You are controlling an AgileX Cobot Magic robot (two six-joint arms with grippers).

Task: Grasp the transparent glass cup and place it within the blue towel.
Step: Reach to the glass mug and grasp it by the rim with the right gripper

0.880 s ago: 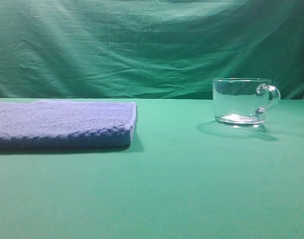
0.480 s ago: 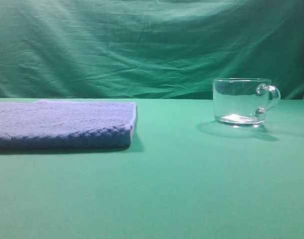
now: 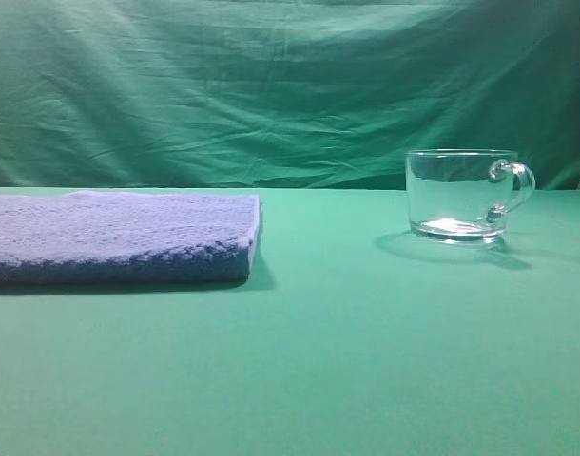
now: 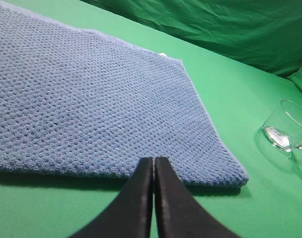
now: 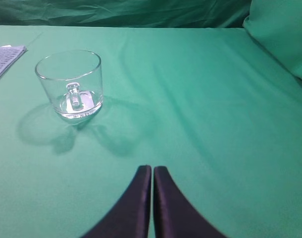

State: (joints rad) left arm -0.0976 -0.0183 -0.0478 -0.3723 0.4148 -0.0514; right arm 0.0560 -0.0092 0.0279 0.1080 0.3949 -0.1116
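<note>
The transparent glass cup [image 3: 461, 195] stands upright on the green cloth at the right, its loop handle to the right. It also shows in the right wrist view [image 5: 70, 84], handle towards the camera, and at the right edge of the left wrist view [image 4: 288, 130]. The blue towel [image 3: 114, 237] lies flat at the left and fills the left wrist view [image 4: 91, 104]; its corner shows in the right wrist view [image 5: 5, 59]. My left gripper [image 4: 154, 161] is shut and empty at the towel's near edge. My right gripper [image 5: 152, 169] is shut and empty, well short of the cup. Neither gripper shows in the exterior view.
A green cloth covers the table [image 3: 347, 361] and hangs as a wrinkled backdrop [image 3: 271, 85]. A raised green fold [image 5: 284, 34] sits at the right in the right wrist view. Bare green cloth lies between the towel and the cup.
</note>
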